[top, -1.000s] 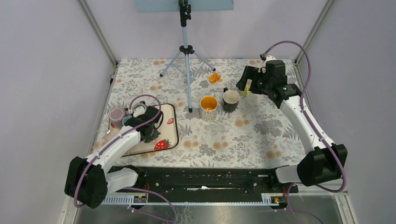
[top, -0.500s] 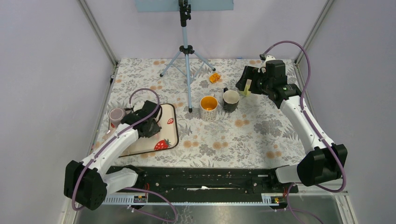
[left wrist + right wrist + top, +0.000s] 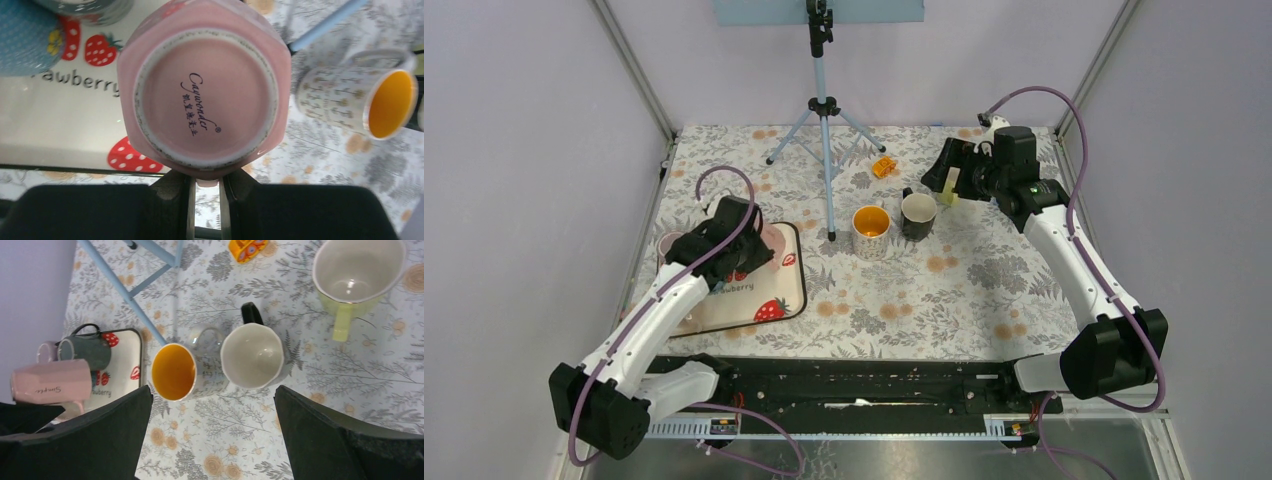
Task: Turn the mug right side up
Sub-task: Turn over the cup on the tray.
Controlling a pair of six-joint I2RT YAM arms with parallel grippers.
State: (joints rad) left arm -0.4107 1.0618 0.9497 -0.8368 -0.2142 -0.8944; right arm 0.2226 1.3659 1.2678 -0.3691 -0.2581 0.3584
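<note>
Item: pink mug (image 3: 205, 95), on its side above the strawberry tray (image 3: 790, 286), handle clamped in my left end effector (image 3: 205, 200). Right end effector (image 3: 212, 396) gapes, idle. Step: mid-flip. Next, I judge: roll wrist, mouth up, set down.

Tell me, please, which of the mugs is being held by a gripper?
The pink mug, clamped in the left gripper and tipped sideways. The orange-lined mug, the black-handled mug and the pale green mug stand upright, untouched.
</note>
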